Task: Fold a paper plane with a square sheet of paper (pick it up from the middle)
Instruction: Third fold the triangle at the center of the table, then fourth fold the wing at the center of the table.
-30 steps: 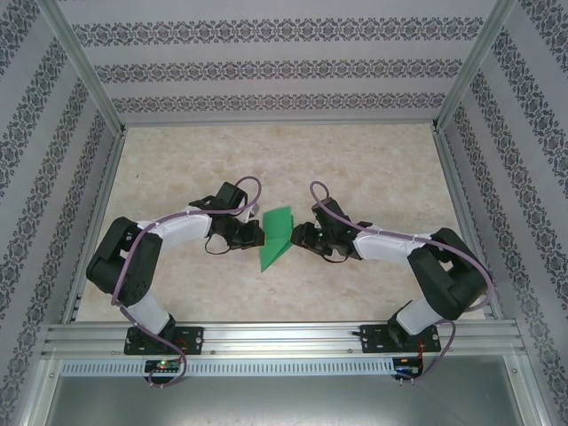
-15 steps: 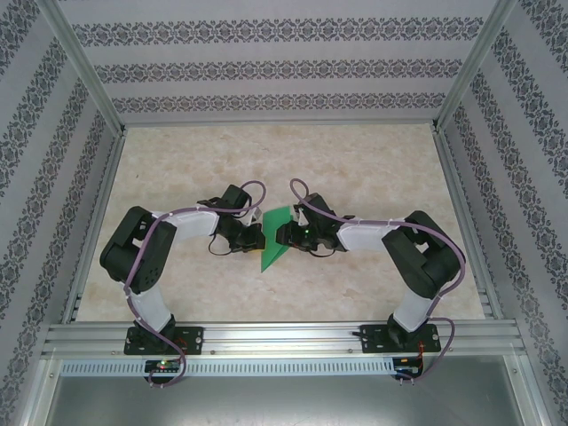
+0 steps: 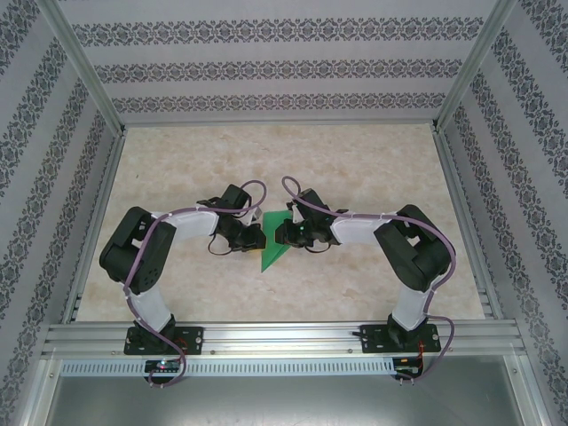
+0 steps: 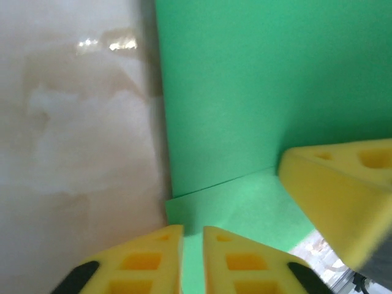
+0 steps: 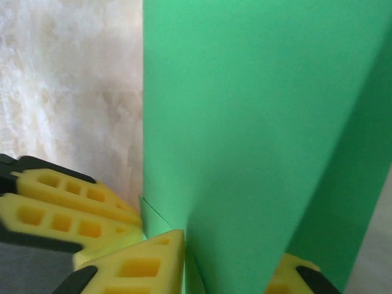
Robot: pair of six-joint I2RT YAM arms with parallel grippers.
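Note:
The green sheet of paper (image 3: pixel 274 249) stands folded at mid table, its point toward the near edge. Both grippers meet at it. My left gripper (image 3: pixel 259 236) comes from the left. In the left wrist view its fingers (image 4: pixel 147 257) stand a narrow slit apart at the paper's (image 4: pixel 257 92) edge, with green in the slit. Whether they pinch it is unclear. My right gripper (image 3: pixel 280 233) comes from the right, closing on an upright fold of the paper (image 5: pixel 245 122). One of its fingers (image 5: pixel 153 260) presses the fold and the other peeks out behind it.
The marbled tabletop (image 3: pixel 355 151) is ringed by aluminium rails and patterned walls. The two grippers are nearly touching: a right finger (image 4: pixel 343 196) shows in the left wrist view and the left fingers (image 5: pixel 61 208) in the right wrist view.
The right arm has reached left to the paper and its jaws are closing on the fold. The left gripper has stayed put, its jaws parting slightly.

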